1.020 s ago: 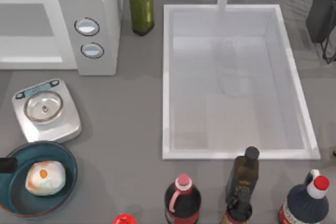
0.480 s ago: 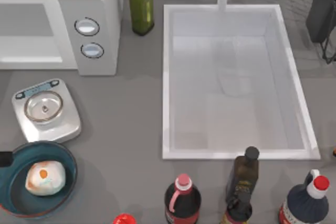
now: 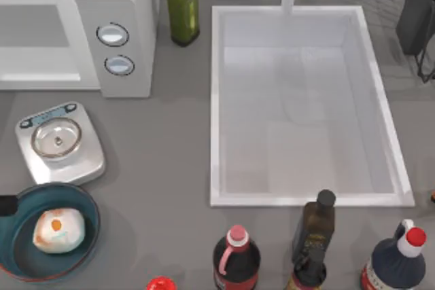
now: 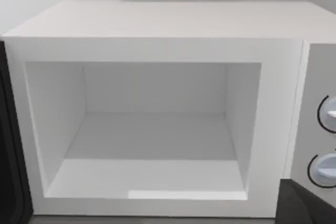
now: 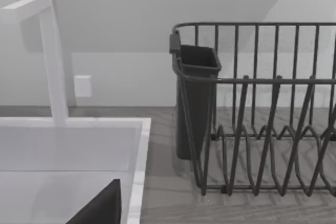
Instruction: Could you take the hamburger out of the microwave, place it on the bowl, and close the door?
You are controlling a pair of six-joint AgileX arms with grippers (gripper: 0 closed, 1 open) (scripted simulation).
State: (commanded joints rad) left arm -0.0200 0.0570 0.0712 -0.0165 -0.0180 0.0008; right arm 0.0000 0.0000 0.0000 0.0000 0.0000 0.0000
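White microwave [image 4: 157,114]: cavity empty, open toward our left wrist camera. Hamburger [image 3: 59,230]: sits in bowl [image 3: 17,249], top view's lower left. Door [image 4: 8,145]: swung open at cavity's side, nearer our left arm; closing remains. Fingers of both grippers: we cannot tell.

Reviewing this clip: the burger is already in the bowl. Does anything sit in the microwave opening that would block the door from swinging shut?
Nothing visible does. The left wrist view shows the microwave cavity bare, and the hamburger lies in the bowl, away from the opening.
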